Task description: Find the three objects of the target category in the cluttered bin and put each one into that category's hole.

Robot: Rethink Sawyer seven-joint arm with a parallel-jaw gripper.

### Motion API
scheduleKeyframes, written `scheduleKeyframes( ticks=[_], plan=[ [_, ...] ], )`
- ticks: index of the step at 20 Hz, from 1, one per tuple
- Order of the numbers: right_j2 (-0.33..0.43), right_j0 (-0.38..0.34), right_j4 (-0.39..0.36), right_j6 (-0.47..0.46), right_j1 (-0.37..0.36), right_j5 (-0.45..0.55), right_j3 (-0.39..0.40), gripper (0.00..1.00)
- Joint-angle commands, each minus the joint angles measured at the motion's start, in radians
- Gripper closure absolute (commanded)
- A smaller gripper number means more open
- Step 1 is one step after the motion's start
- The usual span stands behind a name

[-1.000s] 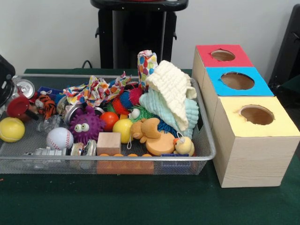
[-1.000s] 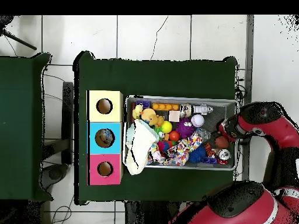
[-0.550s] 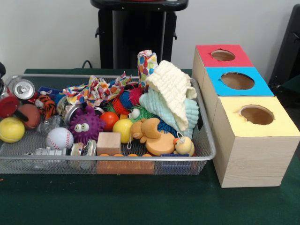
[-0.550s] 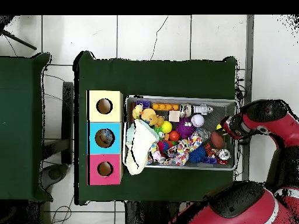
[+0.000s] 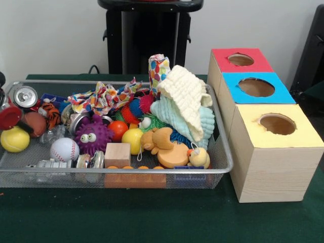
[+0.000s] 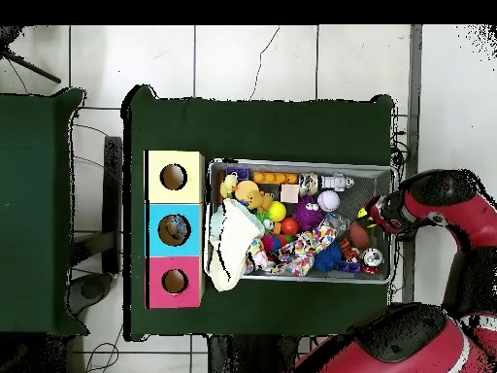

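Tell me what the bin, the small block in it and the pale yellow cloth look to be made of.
Bin: metal wire mesh, silvery, see-through weave.
Block: bare wood by its tan, matte faces.
Cloth: soft fabric, probably cotton, with a waffle texture and drooping folds.

I see the wire bin [image 5: 223, 152] on the green tabletop [image 5: 152, 217], heaped with toys: a purple spiky ball [image 5: 92, 135] beside a baseball [image 5: 64, 149], a wooden block [image 5: 117, 154], a yellow ball [image 5: 14, 139] at the left end, and a cream cloth [image 5: 185, 98] draped high on the right. Just beside the bin's right end stand three boxes with round holes, red [image 5: 238, 61], blue [image 5: 255, 87] and yellow [image 5: 276, 147]. At the left edge I can make out only a red and dark part touching a brown ball [image 5: 34, 123].
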Motion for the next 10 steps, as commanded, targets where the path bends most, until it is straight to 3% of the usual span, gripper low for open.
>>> scheduleKeyframes(
  ticks=[1,10],
  plan=[
    [0.104,-0.011,-0.050,-0.233,0.077,0.009,0.037,1.00],
    [0.136,-0.018,-0.056,-0.227,0.123,-0.016,0.004,1.00]
  ],
)
